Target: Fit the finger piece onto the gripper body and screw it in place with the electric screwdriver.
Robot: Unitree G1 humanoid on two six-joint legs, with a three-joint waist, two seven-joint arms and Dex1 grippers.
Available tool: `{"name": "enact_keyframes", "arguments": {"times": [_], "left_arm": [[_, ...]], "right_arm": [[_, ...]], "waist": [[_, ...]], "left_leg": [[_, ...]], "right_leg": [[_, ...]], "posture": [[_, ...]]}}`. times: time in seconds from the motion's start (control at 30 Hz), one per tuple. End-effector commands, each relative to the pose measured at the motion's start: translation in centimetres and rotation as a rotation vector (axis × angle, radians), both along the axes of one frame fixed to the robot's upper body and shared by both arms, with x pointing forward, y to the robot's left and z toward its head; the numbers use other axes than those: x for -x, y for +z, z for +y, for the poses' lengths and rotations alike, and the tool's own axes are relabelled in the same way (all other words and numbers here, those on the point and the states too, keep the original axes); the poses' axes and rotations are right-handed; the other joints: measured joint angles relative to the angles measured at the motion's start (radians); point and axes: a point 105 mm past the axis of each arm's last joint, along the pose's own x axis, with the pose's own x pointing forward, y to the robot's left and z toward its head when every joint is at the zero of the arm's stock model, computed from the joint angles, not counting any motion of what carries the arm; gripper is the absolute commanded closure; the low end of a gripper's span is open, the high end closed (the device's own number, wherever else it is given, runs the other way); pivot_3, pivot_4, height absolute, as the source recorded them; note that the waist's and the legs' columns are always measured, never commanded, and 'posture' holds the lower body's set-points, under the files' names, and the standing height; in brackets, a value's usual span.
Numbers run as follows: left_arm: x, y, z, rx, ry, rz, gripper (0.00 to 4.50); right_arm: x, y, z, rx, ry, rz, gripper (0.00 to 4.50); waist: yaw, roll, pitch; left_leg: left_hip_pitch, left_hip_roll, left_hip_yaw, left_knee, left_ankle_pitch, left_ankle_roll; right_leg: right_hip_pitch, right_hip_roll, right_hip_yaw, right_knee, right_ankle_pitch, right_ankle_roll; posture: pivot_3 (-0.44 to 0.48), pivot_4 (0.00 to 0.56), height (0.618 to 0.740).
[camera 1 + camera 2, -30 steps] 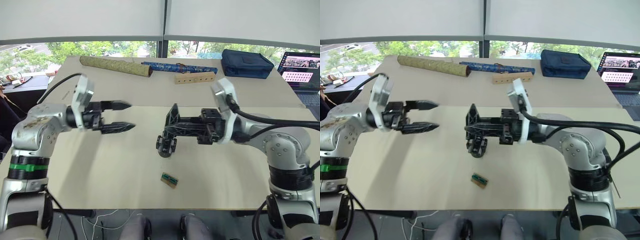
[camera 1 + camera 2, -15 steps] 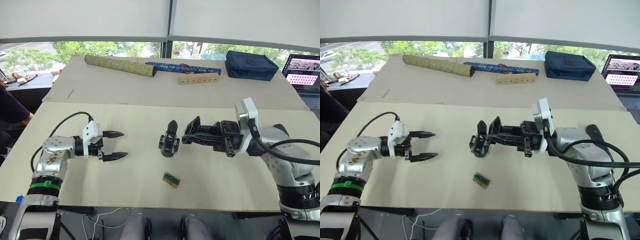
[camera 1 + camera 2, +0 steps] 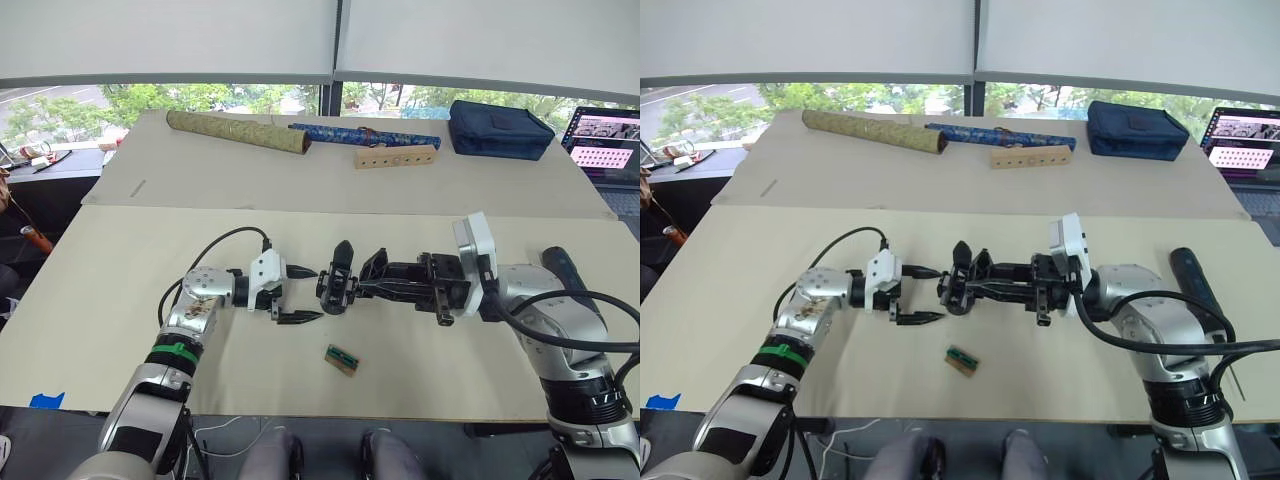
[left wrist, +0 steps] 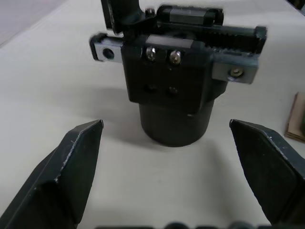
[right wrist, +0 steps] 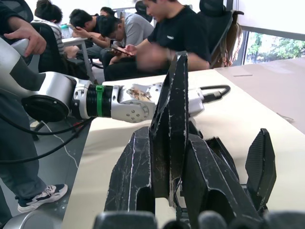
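- Two grippers meet at the middle of your table (image 3: 120,330), pointing at each other across the gripper body (image 3: 336,290).
- Your left gripper (image 3: 303,294) lies low over the table with its jaws spread wide; one fingertip (image 3: 304,271) sits just beside the gripper body, the other (image 3: 305,318) lies nearer you, off to the side.
- From the left wrist view you see the gripper body (image 4: 175,90) standing upright on its round base between and beyond the two open fingers (image 4: 66,171), touching neither.
- Your right gripper (image 3: 375,283) reaches in from the other side, its long fingers right up against the gripper body. Its jaws are nearly closed, clasping a black finger-shaped piece, not the gripper body.
- The electric screwdriver (image 3: 570,275) lies on the table behind your right arm, well apart from the gripper body.
- A small green-and-tan block (image 3: 341,359) lies on the table nearer you, just short of the gripper body.
- At the far edge you have a tan roll (image 3: 237,131), a blue patterned roll (image 3: 362,134), a wooden block with holes (image 3: 396,157), a dark blue pouch (image 3: 500,129) and a laptop (image 3: 605,135).
- Seated people (image 5: 143,33) appear past the table in the right wrist view.
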Motion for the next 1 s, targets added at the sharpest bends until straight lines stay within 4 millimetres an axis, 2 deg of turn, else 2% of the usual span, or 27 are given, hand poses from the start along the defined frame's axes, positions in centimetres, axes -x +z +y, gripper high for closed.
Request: {"name": "enact_keyframes", "arguments": {"times": [0.03, 0.23, 0.53, 0.63, 0.7, 0.73, 1.0], "left_arm": [[-0.1, 0.3, -1.0, 0.021, -0.02, 0.006, 0.0], [0.0, -0.5, -2.5, 0.004, -0.057, 0.029, 0.0], [0.3, -1.3, -3.2, 0.005, -0.069, 0.045, 0.0], [0.3, -1.8, -2.9, -0.012, -0.061, 0.051, 0.83], [0.2, -1.9, -2.8, -0.02, -0.052, 0.051, 1.83], [0.2, -2.0, -2.7, -0.021, -0.05, 0.05, 2.2], [0.1, -2.1, -2.5, -0.022, -0.035, 0.058, 2.2]], "right_arm": [[0.7, 1.0, 0.5, -0.023, 0.018, -0.061, 4.09], [0.7, 1.1, 0.7, -0.031, 0.014, -0.059, 4.09], [0.6, 0.8, 1.0, -0.017, 0.012, -0.058, 4.09], [0.6, 0.5, 1.1, -0.006, 0.008, -0.058, 4.09], [0.3, 0.1, 1.4, 0.011, -0.001, -0.065, 4.09], [0.1, -0.1, 1.6, 0.018, -0.013, -0.072, 4.09], [-1.6, -1.1, 3.1, 0.055, -0.074, -0.115, 4.09]], "waist": [[0.0, 0.0, 0.0], [0.004, 0.0, 0.0], [0.002, 0.0, 0.0], [0.002, 0.0, 0.0], [0.002, 0.0, 0.0], [0.001, 0.0, 0.0], [0.0, 0.0, 0.0]], "left_leg": [[0.0, 0.0, 0.0, 0.0, 0.0, 0.0], [0.0, 0.0, 0.0, 0.0, 0.0, 0.0], [0.0, 0.0, -0.001, 0.001, 0.0, 0.001], [0.0, 0.0, -0.001, 0.002, 0.0, 0.001], [0.0, 0.0, -0.001, 0.002, 0.0, 0.001], [0.0, 0.0, -0.001, 0.002, 0.0, 0.001], [0.0, 0.0, -0.001, 0.002, 0.0, 0.001]], "right_leg": [[0.0, 0.0, 0.0, 0.0, 0.0, 0.0], [0.0, 0.0, 0.0, 0.0, 0.0, 0.0], [0.001, 0.0, 0.0, 0.0, 0.0, 0.0], [0.001, 0.0, 0.0, 0.0, 0.0, 0.0], [0.001, 0.0, 0.0, 0.0, 0.0, 0.0], [0.001, 0.0, 0.0, 0.0, 0.0, 0.0], [0.001, 0.0, 0.0, 0.001, 0.0, 0.0]], "posture": [[0.0, 0.15, 0.734], [0.0, 0.15, 0.734], [0.0, 0.15, 0.734], [0.0, 0.15, 0.734], [0.0, 0.15, 0.734], [0.0, 0.15, 0.734], [0.0, 0.15, 0.734]]}}
